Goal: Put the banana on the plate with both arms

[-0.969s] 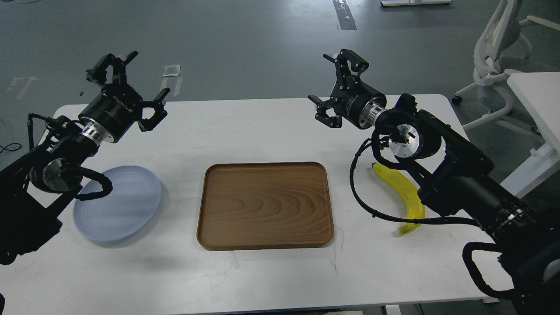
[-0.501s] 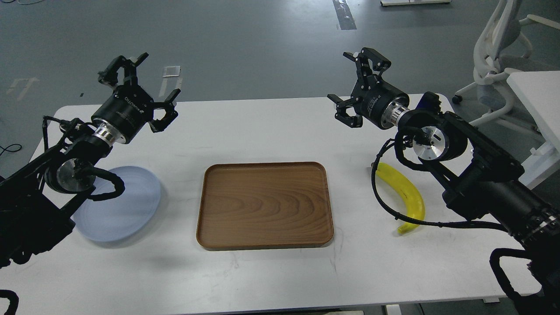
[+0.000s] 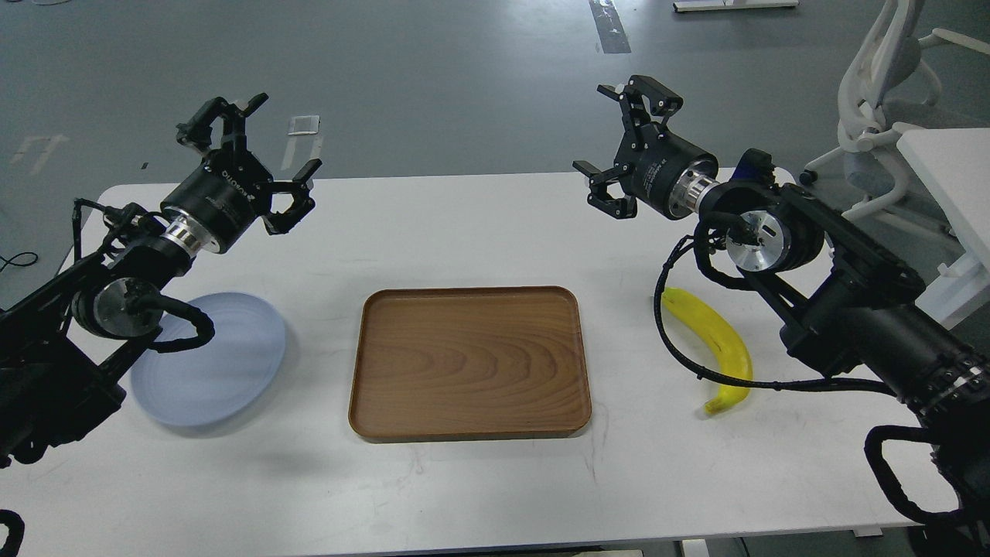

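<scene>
The yellow banana [image 3: 715, 344] lies on the white table at the right, partly crossed by my right arm's black cable. The pale blue-grey plate [image 3: 213, 360] lies on the table at the left, its left side hidden behind my left arm. My left gripper [image 3: 251, 155] is open and empty, raised above the table's far left, beyond the plate. My right gripper [image 3: 623, 147] is open and empty, raised above the table's far right, well beyond the banana.
A brown wooden tray [image 3: 468, 363] lies between plate and banana in the table's middle. A white chair [image 3: 889, 100] and another white table [image 3: 955, 170] stand at the far right. Grey floor lies beyond the table's far edge.
</scene>
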Available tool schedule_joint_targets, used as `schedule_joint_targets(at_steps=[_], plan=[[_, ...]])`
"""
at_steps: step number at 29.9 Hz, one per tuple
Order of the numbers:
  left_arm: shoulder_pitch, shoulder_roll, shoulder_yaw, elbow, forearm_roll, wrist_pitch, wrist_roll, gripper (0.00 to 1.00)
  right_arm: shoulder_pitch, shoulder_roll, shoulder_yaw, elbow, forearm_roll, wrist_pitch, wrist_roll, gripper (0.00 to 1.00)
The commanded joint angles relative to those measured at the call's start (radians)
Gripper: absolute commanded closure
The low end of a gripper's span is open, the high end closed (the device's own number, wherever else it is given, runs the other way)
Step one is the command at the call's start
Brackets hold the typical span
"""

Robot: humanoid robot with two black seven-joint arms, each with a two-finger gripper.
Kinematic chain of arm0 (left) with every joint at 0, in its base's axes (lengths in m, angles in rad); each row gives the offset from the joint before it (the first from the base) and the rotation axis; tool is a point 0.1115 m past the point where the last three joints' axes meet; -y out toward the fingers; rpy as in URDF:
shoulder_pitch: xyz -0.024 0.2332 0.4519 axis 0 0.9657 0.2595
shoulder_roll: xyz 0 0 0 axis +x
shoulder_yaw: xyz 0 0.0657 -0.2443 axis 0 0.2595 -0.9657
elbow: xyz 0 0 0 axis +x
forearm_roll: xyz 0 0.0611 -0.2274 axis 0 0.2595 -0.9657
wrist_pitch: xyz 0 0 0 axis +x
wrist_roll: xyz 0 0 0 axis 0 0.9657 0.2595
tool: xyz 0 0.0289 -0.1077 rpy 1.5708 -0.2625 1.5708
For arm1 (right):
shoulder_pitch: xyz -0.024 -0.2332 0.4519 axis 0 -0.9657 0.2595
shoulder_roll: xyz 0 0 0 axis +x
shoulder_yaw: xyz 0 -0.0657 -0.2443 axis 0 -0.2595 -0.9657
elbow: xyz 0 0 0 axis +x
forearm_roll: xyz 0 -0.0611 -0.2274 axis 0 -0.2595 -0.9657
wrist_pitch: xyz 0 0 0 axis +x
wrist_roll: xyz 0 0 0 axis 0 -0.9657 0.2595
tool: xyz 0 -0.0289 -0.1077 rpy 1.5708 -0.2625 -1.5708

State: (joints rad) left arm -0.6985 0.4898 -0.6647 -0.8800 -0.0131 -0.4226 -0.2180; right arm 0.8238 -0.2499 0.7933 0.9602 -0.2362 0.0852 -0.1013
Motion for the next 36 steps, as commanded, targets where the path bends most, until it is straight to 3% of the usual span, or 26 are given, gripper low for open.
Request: schedule_joint_targets(at_steps=[1,4,8,23,36], plan=[[-0.001,0.001,-0.001,0.000,0.002,-0.025,0.006,0.02,0.015,0.001,-0.012,-0.014,0.000,0.002,0.000,0.00],[0.002,-0.010,-0.021,0.003,0.004,-0.031,-0.011,0.02,0.021,0.001,-0.023,-0.014,0.000,0.010,0.002,0.00],[-0.001,-0.026,-0.021,0.004,0.008,0.028,-0.011,0.02,0.023,0.000,-0.025,-0.014,0.000,0.013,0.005,0.00],[0.011,-0.019,-0.024,-0.074,0.001,0.070,0.003,0.02,0.026,0.000,-0.029,-0.014,0.000,0.013,0.003,0.00],[0.021,0.021,-0.010,-0.128,0.025,0.062,-0.008,0.02,0.041,0.008,-0.031,-0.034,0.000,0.016,-0.001,0.00]])
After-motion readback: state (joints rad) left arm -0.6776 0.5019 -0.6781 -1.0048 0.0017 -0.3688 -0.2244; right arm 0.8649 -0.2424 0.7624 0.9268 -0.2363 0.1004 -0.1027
